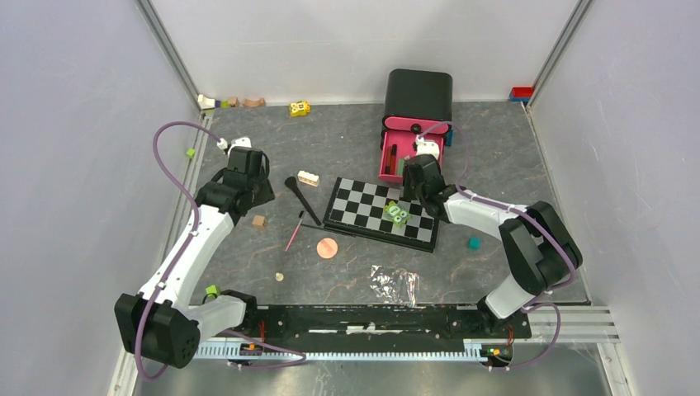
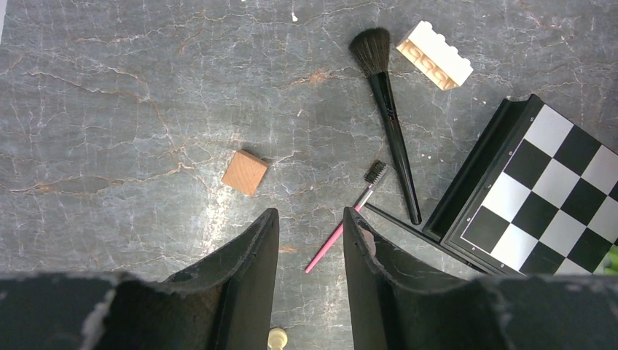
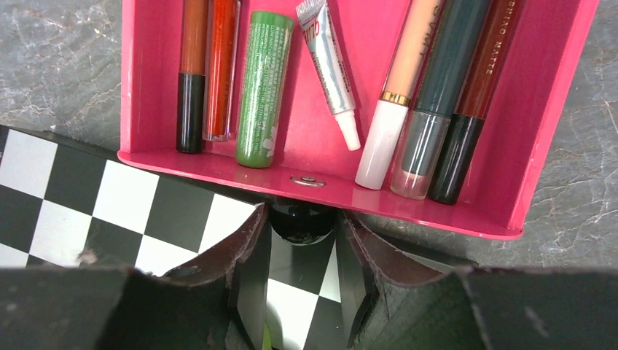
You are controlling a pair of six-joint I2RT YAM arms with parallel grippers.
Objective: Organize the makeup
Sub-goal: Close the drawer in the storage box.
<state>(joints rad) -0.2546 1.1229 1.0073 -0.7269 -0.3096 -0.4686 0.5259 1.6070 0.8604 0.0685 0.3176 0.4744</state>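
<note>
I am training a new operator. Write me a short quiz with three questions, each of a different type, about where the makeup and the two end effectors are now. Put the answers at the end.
1. True or false: the black powder brush lies inside the pink drawer.
2. Choose one: what sits between the fingers of the right end effector? A) a wooden cube B) the drawer's black knob C) a green tube
3. Fill in: the jaws of the left end effector stand ____, with nothing between them.

Key:
1. False. The brush lies on the table, beside the chequered board.
2. B
3. open
</note>
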